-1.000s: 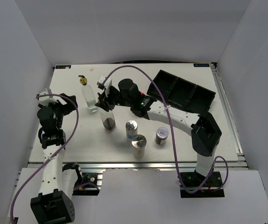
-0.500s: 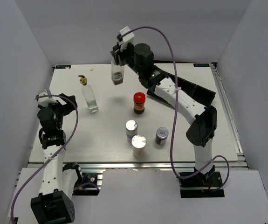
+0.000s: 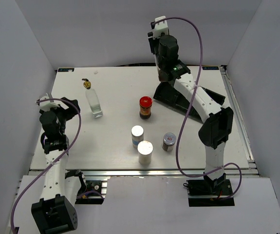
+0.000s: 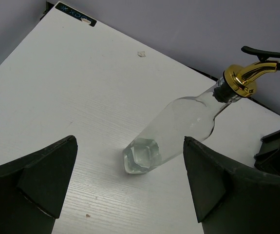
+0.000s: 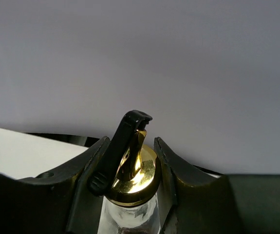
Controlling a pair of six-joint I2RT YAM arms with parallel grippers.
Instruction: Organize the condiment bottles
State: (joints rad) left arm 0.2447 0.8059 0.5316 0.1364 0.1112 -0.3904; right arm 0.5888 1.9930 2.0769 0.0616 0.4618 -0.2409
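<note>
We judged that the right tool (image 5: 131, 197) was clenched on the neck of a glass bottle (image 5: 130, 219), just under its gold spout (image 5: 130, 170). A grip that high would let the tall body hang upright and go base-first into a slot. From above, that arm was raised well off the surface (image 3: 115, 92), near the left end of the tray (image 3: 212, 100). We took this as the carry toward a compartment, with the bottle in the air and not yet in the tray. The left tool (image 4: 127, 190) was released and held nothing. It faced the second glass bottle (image 4: 178, 122), which stood upright on the surface beyond the fingers and apart from them, so we read it as the likely next pick. The red-lidded jar (image 3: 145, 107), a white-topped shaker (image 3: 137, 131), a second shaker (image 3: 145, 148) and the silver-lidded jar (image 3: 168, 141) stood loose in the middle of the surface, outside the tray. The overhead view hid the carried bottle almost wholly under the wrist, and only the right wrist view showed the fingers closed against its neck. That wrist view, in turn, showed little but grey wall behind the spout, so only the overhead view showed where the arm was relative to the tray. The left wrist view showed the clear gap between the spread fingers and the standing bottle.
</note>
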